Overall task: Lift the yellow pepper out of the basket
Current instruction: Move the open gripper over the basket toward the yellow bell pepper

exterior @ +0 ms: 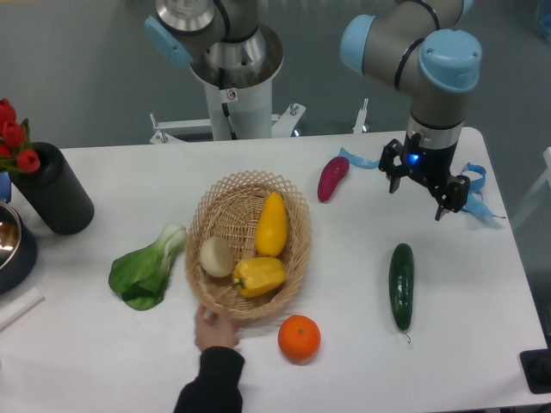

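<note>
Gripper (419, 193): fingers spread, holding nothing, above the table's right side.
Yellow pepper (257, 275): lying in the wicker basket (207, 225) (front part), beside an onion (216, 255) and yellow squash (272, 224).

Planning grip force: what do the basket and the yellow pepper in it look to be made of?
Basket: light tan woven wicker, matte, with a looped openwork rim. Yellow pepper: smooth, glossy skin with highlights; possibly plastic, though real produce cannot be ruled out.
</note>
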Controlling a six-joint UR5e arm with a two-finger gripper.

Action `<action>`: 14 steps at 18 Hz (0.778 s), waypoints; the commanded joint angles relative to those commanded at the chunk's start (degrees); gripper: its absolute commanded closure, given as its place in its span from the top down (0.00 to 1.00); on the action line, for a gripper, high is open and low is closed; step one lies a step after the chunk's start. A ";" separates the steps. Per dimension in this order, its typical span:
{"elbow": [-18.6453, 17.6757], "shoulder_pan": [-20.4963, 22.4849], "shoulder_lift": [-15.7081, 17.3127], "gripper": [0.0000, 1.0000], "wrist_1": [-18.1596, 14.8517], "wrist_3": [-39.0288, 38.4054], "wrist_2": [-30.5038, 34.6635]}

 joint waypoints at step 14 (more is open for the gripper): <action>-0.88 -1.84 0.26 1.00 0.09 -1.58 -0.35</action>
